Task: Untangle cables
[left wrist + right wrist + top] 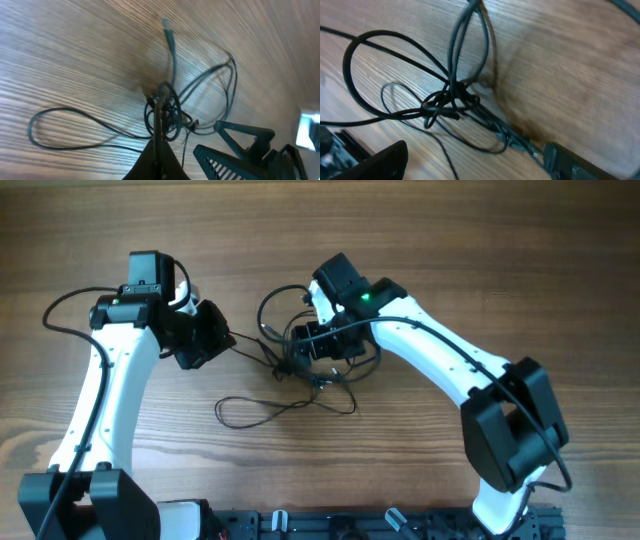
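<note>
Cables [300, 370] sit in a knotted clump mid-table, with one long loop trailing toward the near edge and a silvery plug end [165, 22] poking out of the tangle. The wooden table [520, 250] is underneath. Left gripper [158, 142] is clamped tight on a strand that runs straight and taut to the knot. Right gripper [475, 150] is right at the clump, jaws spread wide, strands lying loose between them.

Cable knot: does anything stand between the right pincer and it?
Nothing visible does. In the right wrist view the cable knot lies straight ahead of the open right pincer, with only bare table around it. The left pincer is shut on a strand on the knot's other side.
</note>
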### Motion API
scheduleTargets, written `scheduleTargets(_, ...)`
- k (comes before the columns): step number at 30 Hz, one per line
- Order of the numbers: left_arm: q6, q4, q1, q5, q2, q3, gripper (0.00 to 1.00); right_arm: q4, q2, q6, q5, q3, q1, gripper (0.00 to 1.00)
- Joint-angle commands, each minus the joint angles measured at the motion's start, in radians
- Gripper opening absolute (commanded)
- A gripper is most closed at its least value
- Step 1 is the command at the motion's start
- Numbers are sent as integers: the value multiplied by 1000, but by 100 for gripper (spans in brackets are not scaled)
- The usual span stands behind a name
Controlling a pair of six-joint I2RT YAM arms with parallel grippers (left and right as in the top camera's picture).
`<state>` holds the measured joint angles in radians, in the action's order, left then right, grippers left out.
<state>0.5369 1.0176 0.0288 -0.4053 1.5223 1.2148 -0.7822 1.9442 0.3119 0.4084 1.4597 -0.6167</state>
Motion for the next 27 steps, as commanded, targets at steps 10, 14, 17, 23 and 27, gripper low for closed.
scheduleTargets(10, 205, 8, 2, 175, 4, -5, 4, 174, 96, -286, -27, -2, -37, 83)
scheduleTargets(14, 218, 2, 2, 183, 4, -5, 4, 220, 106, -290, -27, -2, -51, 82)
scheduleTargets(17, 235, 0, 2, 188, 4, -5, 4, 255, 119, -294, -27, -2, -64, 74)
scheduleTargets(23, 235, 0, 2, 219, 4, -5, 4, 247, 141, -365, -27, -2, -68, 73)
scheduleTargets(27, 235, -1, 2, 267, 4, -5, 4, 248, 141, -365, -3, -2, -68, 49)
